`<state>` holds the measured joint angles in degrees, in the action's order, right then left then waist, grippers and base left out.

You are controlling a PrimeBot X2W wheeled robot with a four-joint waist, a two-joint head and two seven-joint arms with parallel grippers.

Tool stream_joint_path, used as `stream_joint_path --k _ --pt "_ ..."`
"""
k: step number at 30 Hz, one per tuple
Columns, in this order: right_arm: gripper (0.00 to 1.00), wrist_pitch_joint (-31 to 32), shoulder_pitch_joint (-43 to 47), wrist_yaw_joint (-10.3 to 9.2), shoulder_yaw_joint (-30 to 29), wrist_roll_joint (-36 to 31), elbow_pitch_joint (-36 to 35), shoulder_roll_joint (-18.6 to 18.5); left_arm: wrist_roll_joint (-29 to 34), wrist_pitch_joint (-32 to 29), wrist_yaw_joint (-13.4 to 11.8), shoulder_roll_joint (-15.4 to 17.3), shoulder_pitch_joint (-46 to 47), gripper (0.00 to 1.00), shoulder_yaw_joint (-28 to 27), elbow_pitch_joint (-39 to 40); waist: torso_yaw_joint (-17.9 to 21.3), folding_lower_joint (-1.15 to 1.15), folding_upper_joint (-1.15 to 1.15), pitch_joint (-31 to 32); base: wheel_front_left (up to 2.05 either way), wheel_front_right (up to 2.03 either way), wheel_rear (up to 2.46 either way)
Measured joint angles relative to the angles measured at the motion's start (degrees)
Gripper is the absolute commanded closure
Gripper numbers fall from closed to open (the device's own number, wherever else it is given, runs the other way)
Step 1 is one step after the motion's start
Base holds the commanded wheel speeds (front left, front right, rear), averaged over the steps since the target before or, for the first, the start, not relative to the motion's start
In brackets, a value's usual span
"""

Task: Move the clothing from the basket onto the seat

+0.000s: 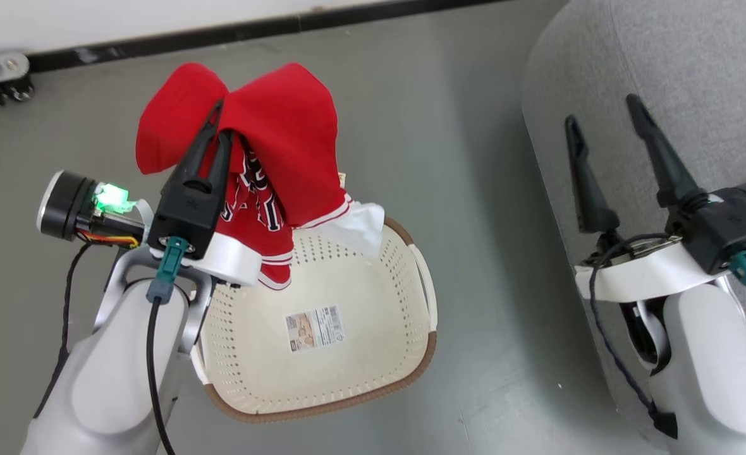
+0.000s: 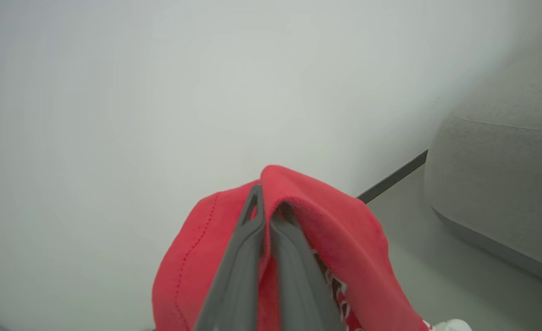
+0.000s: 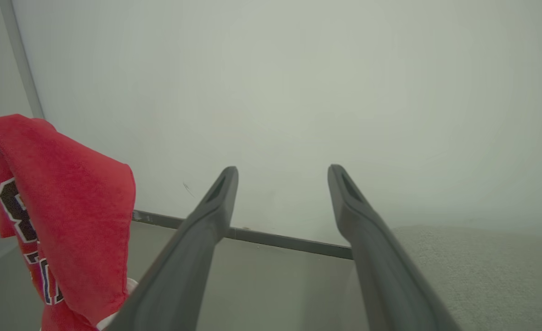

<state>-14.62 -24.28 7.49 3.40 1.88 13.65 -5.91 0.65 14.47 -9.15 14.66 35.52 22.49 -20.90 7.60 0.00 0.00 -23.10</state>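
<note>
The basket [image 1: 322,411] sits on the floor, its bottom bare except for a label [image 1: 314,328], so the load seems to be fully out. Above the basket's far left rim, the left jaws are pinched together on the red clothing [image 1: 284,126]. It drapes over them, probably held high so the hems clear the rim. Right of the basket, the right jaws are spread wide and empty over the grey seat [image 1: 695,63].

Bare floor [image 1: 474,189] lay open between the basket [image 1: 379,284] and the seat [image 1: 695,57], wide enough for a tool to pass. The clothing [image 1: 291,126], pinched in the left tool [image 1: 220,120], hung over the basket's far rim and barred that side. The right tool [image 1: 600,109], jaws spread, stood above the seat's edge.
</note>
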Motion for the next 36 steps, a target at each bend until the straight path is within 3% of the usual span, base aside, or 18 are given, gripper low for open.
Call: stream_joint_path --k 19,36 --pt "0.0 0.0 4.1 0.0 13.9 2.3 6.5 -5.2 -0.5 0.0 1.9 1.0 -3.8 1.0 2.4 5.0 -4.1 0.0 0.0 11.6 0.0 0.0 0.0" --pt "0.0 1.5 5.8 0.0 29.1 11.9 8.2 -8.9 -0.5 -0.1 6.0 1.4 -3.8 1.0 5.5 8.7 -6.8 0.0 0.0 20.6 0.0 0.0 0.0"
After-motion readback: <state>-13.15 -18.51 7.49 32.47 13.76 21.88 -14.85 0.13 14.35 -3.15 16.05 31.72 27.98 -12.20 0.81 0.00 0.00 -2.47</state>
